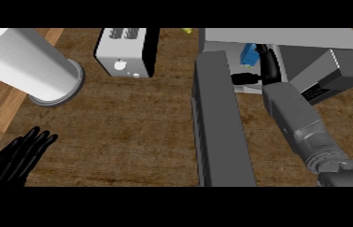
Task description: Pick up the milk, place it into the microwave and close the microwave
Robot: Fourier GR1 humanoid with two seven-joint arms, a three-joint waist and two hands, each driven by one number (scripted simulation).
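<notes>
Open microwave door (221, 123) splits the counter (131, 128), toaster (124, 51) and grey cylinder (38, 69) at back (left).

Matt brown wood-grain counter (138, 128), metal toaster (124, 53)

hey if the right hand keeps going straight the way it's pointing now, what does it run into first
Probably the blue milk carton inside the microwave. The right hand reaches up past the open microwave door into the cavity, and the carton shows right beside it. Depth is unclear; they may already be touching.
</notes>
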